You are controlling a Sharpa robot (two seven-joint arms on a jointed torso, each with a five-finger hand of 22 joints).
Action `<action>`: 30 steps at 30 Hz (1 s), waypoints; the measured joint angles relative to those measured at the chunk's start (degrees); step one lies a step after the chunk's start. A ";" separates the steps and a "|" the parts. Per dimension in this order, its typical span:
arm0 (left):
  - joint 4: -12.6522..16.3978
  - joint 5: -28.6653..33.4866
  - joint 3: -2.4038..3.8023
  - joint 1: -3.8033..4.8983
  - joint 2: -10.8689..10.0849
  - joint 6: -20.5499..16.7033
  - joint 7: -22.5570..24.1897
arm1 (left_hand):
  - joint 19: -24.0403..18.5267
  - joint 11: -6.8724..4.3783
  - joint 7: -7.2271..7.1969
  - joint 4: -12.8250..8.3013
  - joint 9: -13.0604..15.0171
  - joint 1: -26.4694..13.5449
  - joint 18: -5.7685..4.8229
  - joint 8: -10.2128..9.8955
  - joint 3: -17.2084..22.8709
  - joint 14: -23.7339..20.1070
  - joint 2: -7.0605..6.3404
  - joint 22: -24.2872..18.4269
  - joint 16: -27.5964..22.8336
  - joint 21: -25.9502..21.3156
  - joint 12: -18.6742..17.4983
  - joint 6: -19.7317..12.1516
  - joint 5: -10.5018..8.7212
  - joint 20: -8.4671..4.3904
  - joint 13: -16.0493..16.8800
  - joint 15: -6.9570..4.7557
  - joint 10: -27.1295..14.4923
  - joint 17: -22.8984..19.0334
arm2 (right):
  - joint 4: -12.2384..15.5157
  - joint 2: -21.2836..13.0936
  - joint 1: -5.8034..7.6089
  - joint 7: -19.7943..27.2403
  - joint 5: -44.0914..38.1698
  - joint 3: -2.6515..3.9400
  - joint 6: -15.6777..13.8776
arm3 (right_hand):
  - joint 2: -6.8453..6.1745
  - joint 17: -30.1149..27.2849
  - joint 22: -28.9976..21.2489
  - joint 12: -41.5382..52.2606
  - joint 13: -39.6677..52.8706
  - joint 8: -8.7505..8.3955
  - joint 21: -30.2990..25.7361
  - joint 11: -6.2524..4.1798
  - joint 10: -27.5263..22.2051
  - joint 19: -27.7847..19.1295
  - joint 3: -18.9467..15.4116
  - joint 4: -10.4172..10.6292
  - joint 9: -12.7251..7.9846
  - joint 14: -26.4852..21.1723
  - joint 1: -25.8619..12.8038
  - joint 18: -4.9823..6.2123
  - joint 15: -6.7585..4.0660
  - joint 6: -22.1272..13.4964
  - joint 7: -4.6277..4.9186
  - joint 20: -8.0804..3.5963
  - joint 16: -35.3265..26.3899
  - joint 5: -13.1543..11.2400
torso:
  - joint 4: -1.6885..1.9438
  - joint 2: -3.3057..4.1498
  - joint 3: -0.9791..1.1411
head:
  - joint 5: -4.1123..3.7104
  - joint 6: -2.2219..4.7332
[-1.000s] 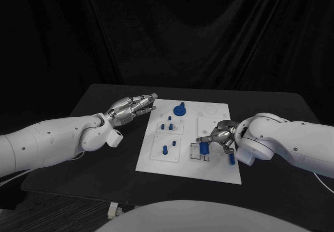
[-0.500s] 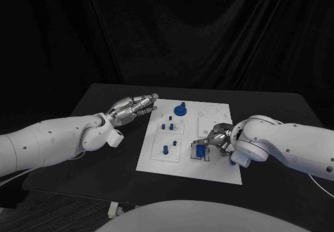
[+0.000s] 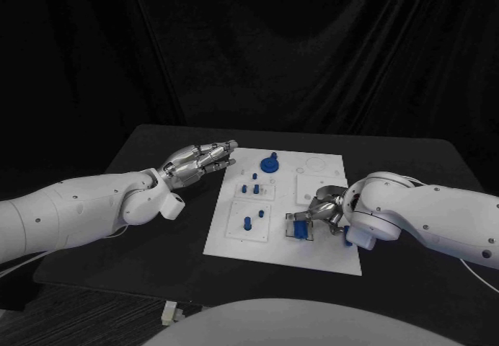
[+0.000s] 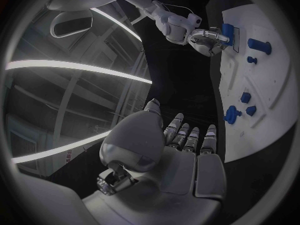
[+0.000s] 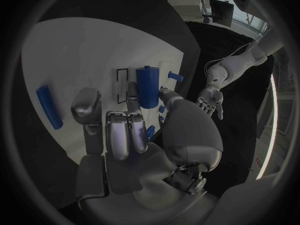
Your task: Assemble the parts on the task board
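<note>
Blue plastic cylinder [image 5: 148, 87] is pinched in the right robot hand [image 3: 320, 214] over the flat white task board [image 3: 322, 252]. Left robot hand [image 3: 197, 160] is empty, silver fingers apart, beside the board's edge.

I work in a lab or test studio: black curtains [image 3: 312, 65] hang behind my black tabletop [image 3: 156, 216], and long ceiling light strips [image 4: 75, 67] run overhead, upper left.

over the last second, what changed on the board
The right robot hand moved only slightly, keeping the blue cylinder it grips at the black-framed slot. The left robot hand stayed open beside the board; other parts unmoved.
</note>
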 measured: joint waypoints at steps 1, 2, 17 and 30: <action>-0.02 0.00 0.00 0.00 0.02 0.02 0.00 | 0.00 0.00 0.00 0.00 0.00 0.00 0.00 0.03 0.00 0.00 0.00 0.00 0.00 0.00 0.00 0.00 0.00 0.00 0.00 0.00 0.00 0.01 | -0.02 0.01 0.00 -0.02 -0.19 0.00 0.22 | 0.00 0.00 0.00 0.00 0.00 0.00 0.00 0.00 0.00 0.00 0.00 0.00 0.00 0.00 0.00 0.00 0.00 0.00 0.00 0.00 0.00 0.00 | 0.01 0.01 0.00 | 0.00 0.00; -0.03 0.00 0.00 -0.01 0.04 0.05 0.00 | 0.00 0.00 0.00 0.00 0.00 0.00 0.00 0.03 0.00 0.00 0.00 0.00 0.00 0.00 0.00 0.00 0.00 0.00 0.00 0.00 0.00 -0.02 | -0.03 0.03 0.00 -0.03 -0.34 0.00 0.41 | 0.00 0.00 0.00 0.00 0.00 0.00 0.00 0.00 0.00 0.00 0.00 0.00 0.00 0.00 0.00 0.00 0.00 0.00 0.00 0.00 0.00 0.00 | 0.01 0.01 0.00 | -0.01 0.00; -0.11 0.00 0.00 -0.06 0.20 0.47 -0.08 | 0.00 0.02 0.00 0.00 0.00 0.00 0.00 0.03 0.00 -0.08 0.00 0.01 0.00 0.00 0.65 0.02 0.00 0.01 0.00 0.87 0.02 0.06 | -0.42 0.57 -0.10 -0.10 -1.63 0.03 1.90 | 3.16 0.00 0.00 0.00 0.00 0.02 -0.01 -0.02 0.01 0.00 1.49 1.50 0.40 0.00 -3.18 0.00 -0.01 0.15 -0.15 0.00 0.00 -4.22 | 0.01 -0.01 0.01 | -0.04 0.00; -0.16 0.00 0.00 -0.10 0.23 0.85 -0.21 | -0.01 0.03 0.20 0.00 0.03 0.00 0.00 0.03 0.00 -0.08 0.00 0.02 0.00 0.00 0.65 0.42 0.00 0.01 0.00 0.88 0.03 0.03 | -0.58 0.61 -0.14 -0.06 -1.79 0.04 1.40 | 3.16 0.00 0.00 0.00 0.00 0.07 -0.01 -0.03 0.01 0.00 1.49 1.50 0.40 0.00 -3.18 0.00 -0.01 0.25 -0.25 0.00 0.00 -4.22 | 0.01 -0.02 0.01 | 0.13 0.00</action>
